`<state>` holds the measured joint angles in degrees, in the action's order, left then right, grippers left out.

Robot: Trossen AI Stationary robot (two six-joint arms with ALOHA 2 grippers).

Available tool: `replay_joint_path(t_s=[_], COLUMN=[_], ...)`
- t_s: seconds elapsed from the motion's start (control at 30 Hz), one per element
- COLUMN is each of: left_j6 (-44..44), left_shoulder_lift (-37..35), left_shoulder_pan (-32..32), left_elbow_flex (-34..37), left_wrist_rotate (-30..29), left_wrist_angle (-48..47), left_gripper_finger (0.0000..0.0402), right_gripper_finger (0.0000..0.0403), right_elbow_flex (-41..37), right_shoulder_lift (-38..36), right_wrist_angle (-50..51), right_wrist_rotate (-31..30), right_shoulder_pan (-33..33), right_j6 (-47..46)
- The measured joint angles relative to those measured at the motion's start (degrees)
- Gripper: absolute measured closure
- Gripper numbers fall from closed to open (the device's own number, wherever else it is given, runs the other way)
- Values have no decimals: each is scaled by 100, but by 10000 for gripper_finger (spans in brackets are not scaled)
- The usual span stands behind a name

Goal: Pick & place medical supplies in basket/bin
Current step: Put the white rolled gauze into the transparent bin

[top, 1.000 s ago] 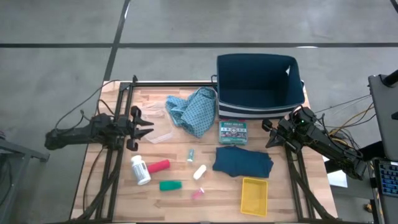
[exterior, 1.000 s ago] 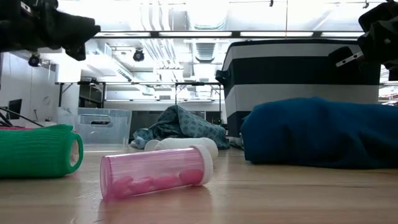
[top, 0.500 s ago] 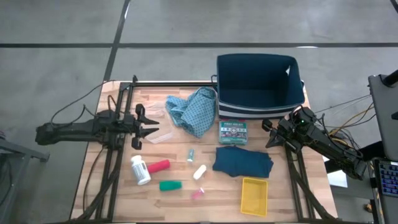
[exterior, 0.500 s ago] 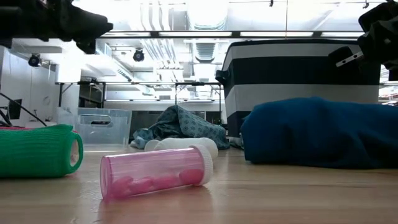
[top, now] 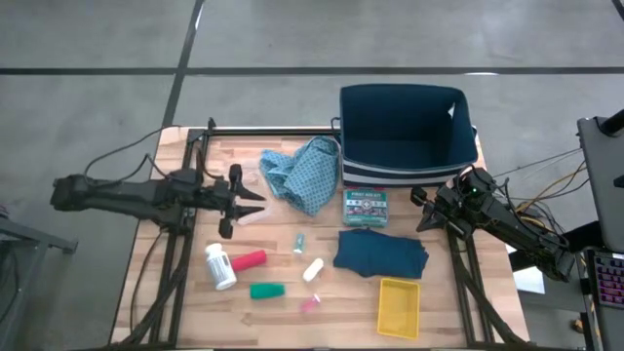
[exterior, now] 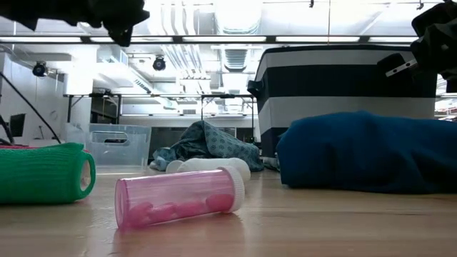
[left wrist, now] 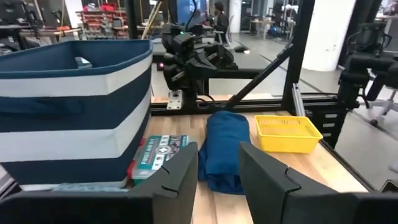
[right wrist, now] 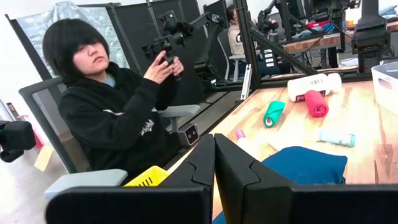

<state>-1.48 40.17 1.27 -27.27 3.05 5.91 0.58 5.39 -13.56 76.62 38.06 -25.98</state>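
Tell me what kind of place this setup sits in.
Likely a robotics lab or workshop: bare concrete floor around the table, exposed ceiling ducts, and a seated person holding a handheld controller rig beside it.

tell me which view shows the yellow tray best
The high view: the whole yellow tray lies unobstructed at the table's near edge. The left wrist view shows its side; the right wrist view only a corner; the low view none.

A yellow tray [top: 399,304] lies near the table [top: 283,314] edge; beyond it sits a person [right wrist: 115,118], perhaps holding a controller
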Motion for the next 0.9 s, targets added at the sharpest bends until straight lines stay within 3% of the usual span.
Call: replay_joint_path(t_s=[0.53, 0.9], left_j6=[333, 529], left_shoulder_lift=[1379, 2290], left_shoulder_pan=[1527, 2460], left_elbow_flex=[-850, -1434], left_wrist_rotate=[-1712, -2513], left_wrist_angle=[-21, -18], left_gripper_finger=[284, 284], right_gripper_finger=[394, 394], right_elbow_flex=[0, 0], right_shoulder_lift=[1, 1], right_wrist_angle=[0, 0], right_wrist_rotate=[0, 0], right_shoulder_pan=[-1, -1], right_j6=[0, 0])
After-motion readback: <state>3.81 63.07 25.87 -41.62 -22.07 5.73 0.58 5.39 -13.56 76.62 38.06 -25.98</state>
